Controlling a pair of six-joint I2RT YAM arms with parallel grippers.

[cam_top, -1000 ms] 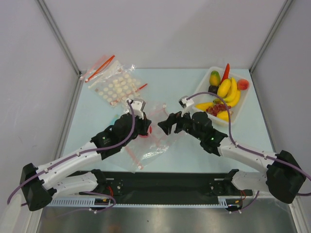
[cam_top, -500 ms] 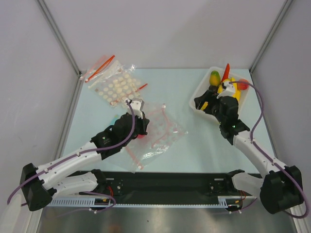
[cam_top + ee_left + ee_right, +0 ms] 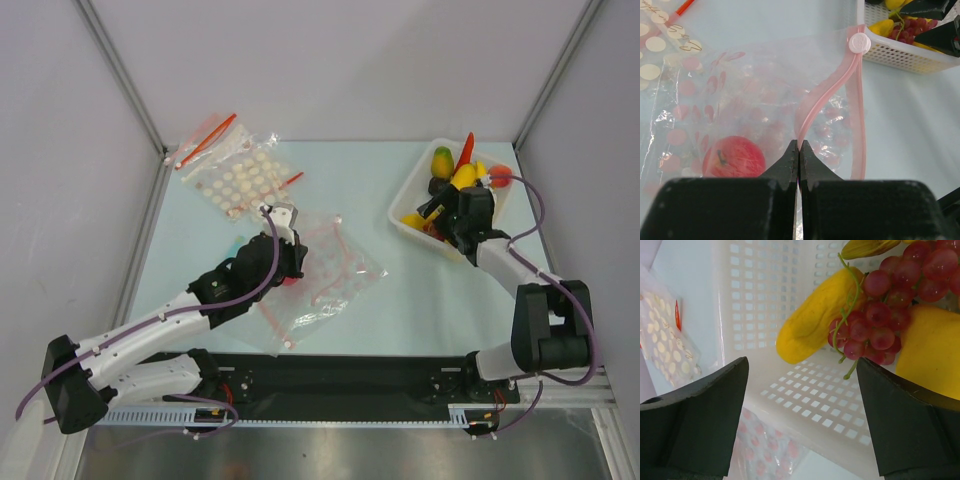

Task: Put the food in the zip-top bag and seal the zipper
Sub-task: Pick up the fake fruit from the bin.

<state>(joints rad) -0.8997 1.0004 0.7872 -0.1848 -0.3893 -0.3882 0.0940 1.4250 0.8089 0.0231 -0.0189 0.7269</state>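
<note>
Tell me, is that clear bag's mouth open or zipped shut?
Open. The bag's two pink zipper strips bow apart, the left gripper pinching one.

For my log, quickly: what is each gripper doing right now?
Left gripper: closed on the zipper.
Right gripper: open, empty, above the grapes.

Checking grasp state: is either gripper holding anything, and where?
Left gripper pinches the zip-top bag by its pink zipper at the mouth. Right gripper is open, holding nothing.
</note>
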